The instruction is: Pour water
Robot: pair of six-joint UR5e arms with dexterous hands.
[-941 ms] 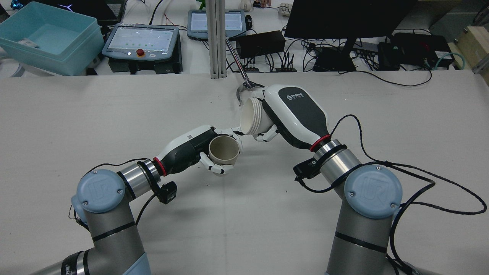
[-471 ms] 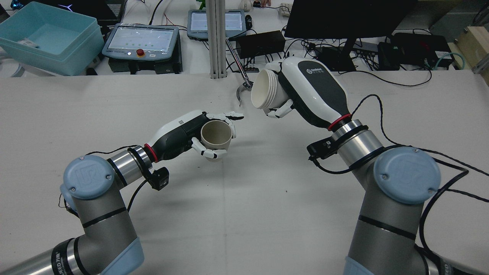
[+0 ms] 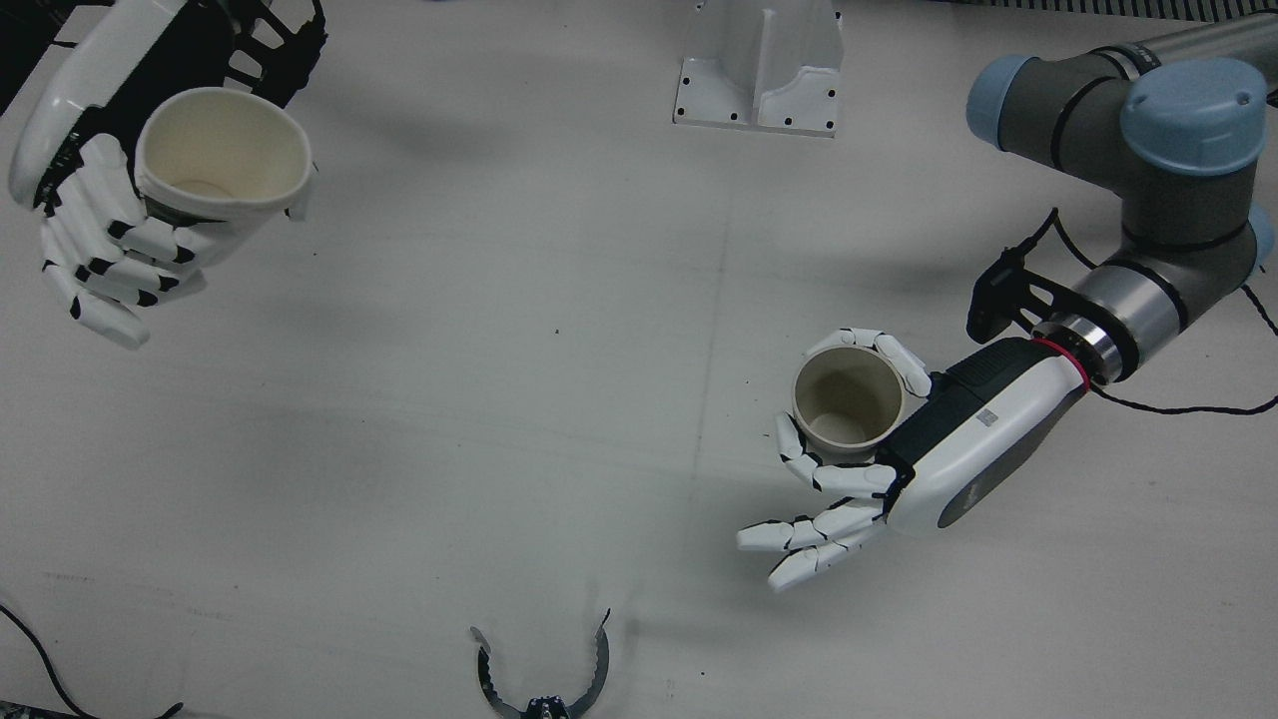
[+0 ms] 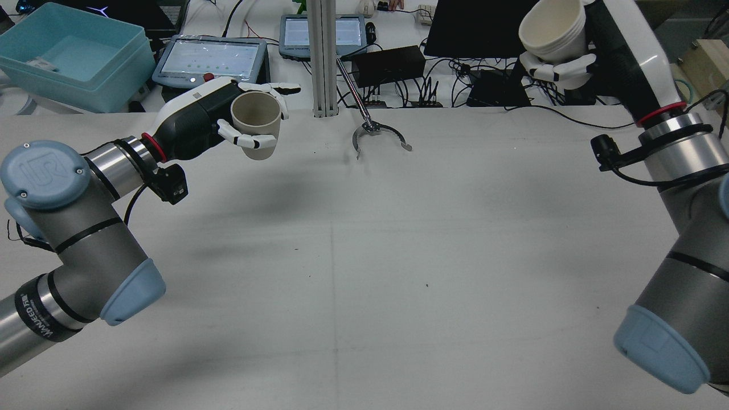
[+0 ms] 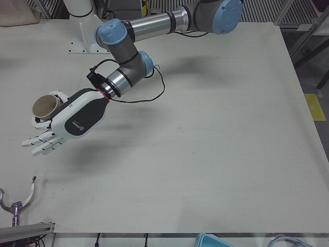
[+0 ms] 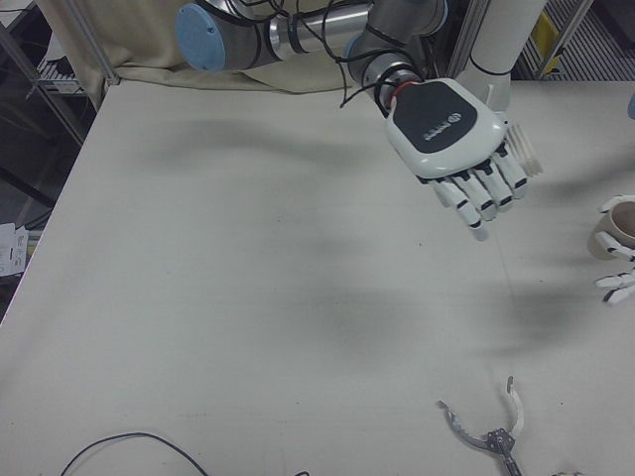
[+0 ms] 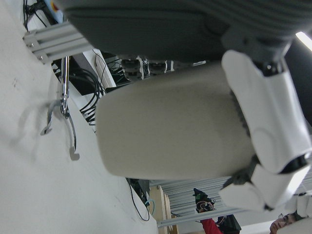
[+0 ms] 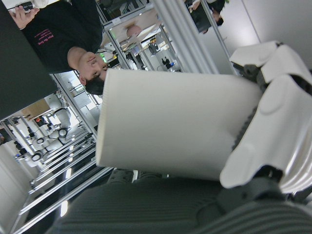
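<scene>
Cups are held in both hands, well apart from each other and clear of the counter. A beige cup is gripped by the left hand at the far left of the rear view, above the far edge of the counter; the cup is kept roughly upright with its mouth open to the camera, and its inside looks empty in the front view. It is clasped between the thumb and one curled finger, while the remaining fingers are stretched out straight beyond it and touch nothing. The same grip is seen in the left-front view, where the beige cup sits at the top of the left hand. A white paper cup is gripped by the right hand high at the far right of the rear view, raised in front of the monitor; its fingers are wrapped around the lower wall, and the cup is tilted only slightly, its mouth turned up and toward the left. In the front view the white paper cup is seen from above within the closed right hand. A metal claw tool lies on the counter near its far edge, between the two hands. A teal bin stands on the bench beyond the counter at the far left.
</scene>
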